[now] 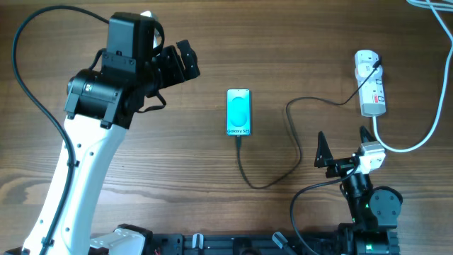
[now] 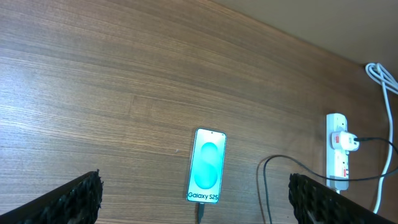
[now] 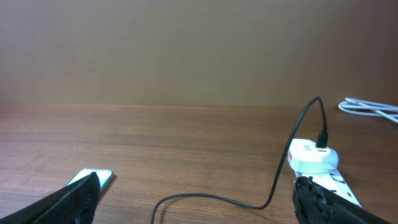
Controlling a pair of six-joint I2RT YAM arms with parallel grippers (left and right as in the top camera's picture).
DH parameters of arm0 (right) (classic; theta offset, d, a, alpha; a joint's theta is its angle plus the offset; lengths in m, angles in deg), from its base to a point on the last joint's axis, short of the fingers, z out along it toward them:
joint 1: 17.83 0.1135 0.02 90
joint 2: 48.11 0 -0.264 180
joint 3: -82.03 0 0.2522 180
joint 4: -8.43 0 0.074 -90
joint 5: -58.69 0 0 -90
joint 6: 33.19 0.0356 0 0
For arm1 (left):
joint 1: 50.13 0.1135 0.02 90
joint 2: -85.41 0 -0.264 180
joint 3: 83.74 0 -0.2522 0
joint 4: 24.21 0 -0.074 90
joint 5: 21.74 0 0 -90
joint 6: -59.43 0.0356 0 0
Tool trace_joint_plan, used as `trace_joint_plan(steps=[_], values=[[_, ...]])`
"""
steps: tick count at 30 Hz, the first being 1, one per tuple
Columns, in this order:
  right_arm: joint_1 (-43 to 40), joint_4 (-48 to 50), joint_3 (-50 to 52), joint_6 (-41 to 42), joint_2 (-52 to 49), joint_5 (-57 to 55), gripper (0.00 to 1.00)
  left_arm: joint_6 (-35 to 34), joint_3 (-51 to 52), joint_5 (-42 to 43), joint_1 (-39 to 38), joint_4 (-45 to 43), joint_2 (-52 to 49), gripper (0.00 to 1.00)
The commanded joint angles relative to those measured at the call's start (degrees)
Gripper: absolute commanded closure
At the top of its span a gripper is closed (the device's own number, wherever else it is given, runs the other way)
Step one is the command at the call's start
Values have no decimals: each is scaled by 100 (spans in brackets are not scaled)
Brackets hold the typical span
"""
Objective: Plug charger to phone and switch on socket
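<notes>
Where one charger (image 1: 239, 152) meets one phone (image 1: 238, 112), one socket (image 1: 373, 99)

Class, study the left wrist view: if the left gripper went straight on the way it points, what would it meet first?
Most likely the bare wood beyond the phone, lying flat on the table, seen between the fingers of the open left gripper. Depth is unclear.

The phone (image 2: 206, 166) screen reads "Galaxy S25" along its bottom edge.
</notes>
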Motion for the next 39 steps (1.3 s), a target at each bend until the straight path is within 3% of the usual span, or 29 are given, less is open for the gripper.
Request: trace_joint_plan(steps=[1,39], values=[[20,13,15,-61,90,-120,0,-72,24,-57,-4,-11,59,0],[20,13,15,-59,90,-120,0,-72,24,-57,-4,-11,205,0]])
